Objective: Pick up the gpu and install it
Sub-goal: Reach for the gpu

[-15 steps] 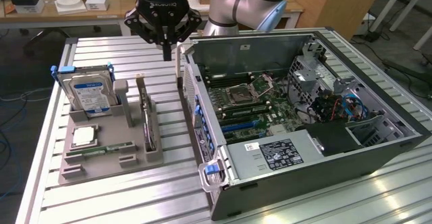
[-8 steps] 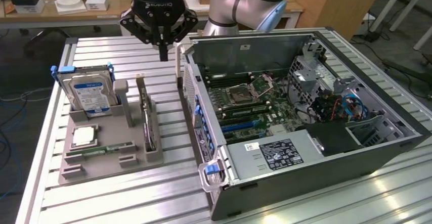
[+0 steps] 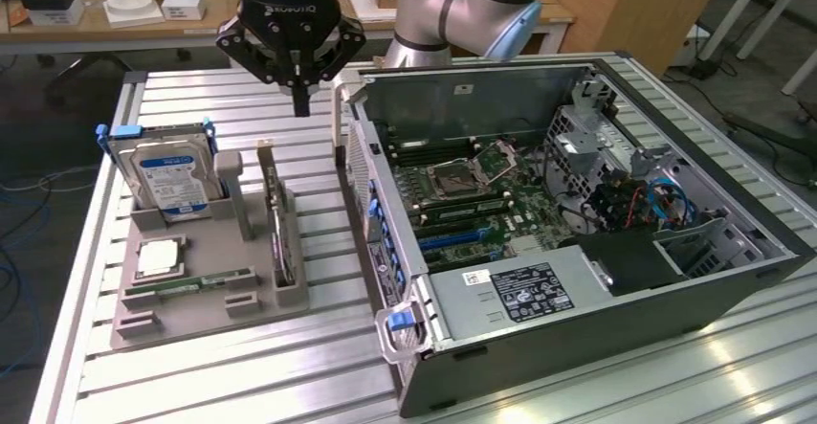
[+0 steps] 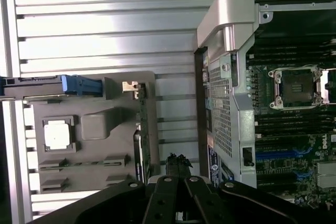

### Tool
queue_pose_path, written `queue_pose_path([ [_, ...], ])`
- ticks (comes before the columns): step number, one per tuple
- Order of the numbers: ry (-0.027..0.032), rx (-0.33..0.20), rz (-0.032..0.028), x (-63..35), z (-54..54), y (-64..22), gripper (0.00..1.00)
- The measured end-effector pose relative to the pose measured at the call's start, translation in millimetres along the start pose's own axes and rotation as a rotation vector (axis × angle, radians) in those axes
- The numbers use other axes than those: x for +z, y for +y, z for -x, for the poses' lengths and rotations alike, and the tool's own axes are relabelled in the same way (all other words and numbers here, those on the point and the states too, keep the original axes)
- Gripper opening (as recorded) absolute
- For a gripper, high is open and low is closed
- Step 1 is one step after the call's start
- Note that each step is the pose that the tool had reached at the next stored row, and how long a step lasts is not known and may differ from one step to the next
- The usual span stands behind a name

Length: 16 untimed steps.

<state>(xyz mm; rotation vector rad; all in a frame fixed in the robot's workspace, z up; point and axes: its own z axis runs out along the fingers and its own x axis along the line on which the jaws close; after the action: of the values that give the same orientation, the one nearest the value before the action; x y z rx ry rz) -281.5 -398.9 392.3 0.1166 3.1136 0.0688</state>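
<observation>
GPU (image 3: 278, 225): on its long edge in a slot of the gray holder tray (image 3: 240, 242), at 6 o'clock from the gripper in the exterior view, and nobody's touched it.
Gripper (image 3: 302, 108): hangs above the right edge of the tray, well clear of the card, fingers pressed together, carrying nothing.
Neighbours: hard drive (image 3: 172, 180) upright at the card's 9 o'clock; CPU chip (image 3: 160, 256) lying flat and RAM stick (image 3: 205, 280) standing on its long edge around 8 o'clock; open computer case (image 3: 562, 347) at 3 o'clock.
Risk one: I reckon closed fingers coming down would land on the card's top edge instead of straddling it, and knock it askew in the slot.
Risk two: it's a thin card, so an off-centre pinch could let it swing. The case wall is just beside the tray, and the bracket could catch there.
Count: one GPU, one hard drive, one CPU chip, one RAM stick on the tray, one case, one gripper.
</observation>
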Motion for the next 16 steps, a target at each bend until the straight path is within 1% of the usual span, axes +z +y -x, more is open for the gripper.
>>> queue_pose_path([
  [16, 0.0, 0.0, 0.0, -0.2, -23.3, -1.8, 0.1],
])
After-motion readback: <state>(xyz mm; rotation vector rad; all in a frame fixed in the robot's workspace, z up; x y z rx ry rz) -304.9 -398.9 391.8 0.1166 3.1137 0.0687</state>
